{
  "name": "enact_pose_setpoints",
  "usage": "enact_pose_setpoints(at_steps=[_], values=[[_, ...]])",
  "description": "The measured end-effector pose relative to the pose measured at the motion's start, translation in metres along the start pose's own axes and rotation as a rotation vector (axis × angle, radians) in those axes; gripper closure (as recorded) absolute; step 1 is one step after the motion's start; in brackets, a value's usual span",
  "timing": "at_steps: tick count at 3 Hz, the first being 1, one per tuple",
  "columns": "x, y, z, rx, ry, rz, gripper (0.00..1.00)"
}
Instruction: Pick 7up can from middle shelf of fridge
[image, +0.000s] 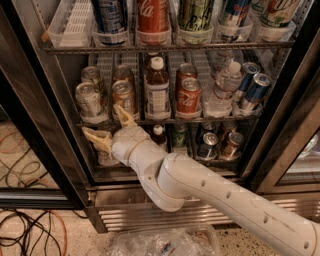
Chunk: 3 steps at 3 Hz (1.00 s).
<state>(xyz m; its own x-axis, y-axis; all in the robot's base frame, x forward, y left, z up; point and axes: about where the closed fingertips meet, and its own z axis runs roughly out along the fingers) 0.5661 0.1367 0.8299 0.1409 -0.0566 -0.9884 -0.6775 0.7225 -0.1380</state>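
Speckled floor w/ orange and black cables (30, 230) at lower left; fridge (50, 115) stands open in front of me. The 7up can (89, 100) sits at the front-left corner of the middle shelf (200, 120), first in its lane tray, right behind the front rail, w/ a second pale can behind it. Next lane right: a copper-orange can (122, 96), close beside it, then a brown bottle (157, 92) and Coke cans (188, 97) toward the centre.

My gripper (100, 119) hangs just below and in front of that corner, at rail level. It's released: fingers spread wide, one low left, the other pointing up by the orange can. I judge that spread is there to straddle the 7up can. Not touching it yet. My arm (225, 200) comes up from the bottom-right, prob. to stay under the rail.

Next: lift a bit, push in. Risk: upper finger nudging the orange can.
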Motion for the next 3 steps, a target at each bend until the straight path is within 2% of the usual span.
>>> enact_pose_setpoints(at_steps=[1, 3], values=[[-0.005, -0.004, 0.013, -0.008, -0.012, 0.002, 0.3], [-0.013, -0.002, 0.034, 0.021, -0.046, 0.009, 0.29]])
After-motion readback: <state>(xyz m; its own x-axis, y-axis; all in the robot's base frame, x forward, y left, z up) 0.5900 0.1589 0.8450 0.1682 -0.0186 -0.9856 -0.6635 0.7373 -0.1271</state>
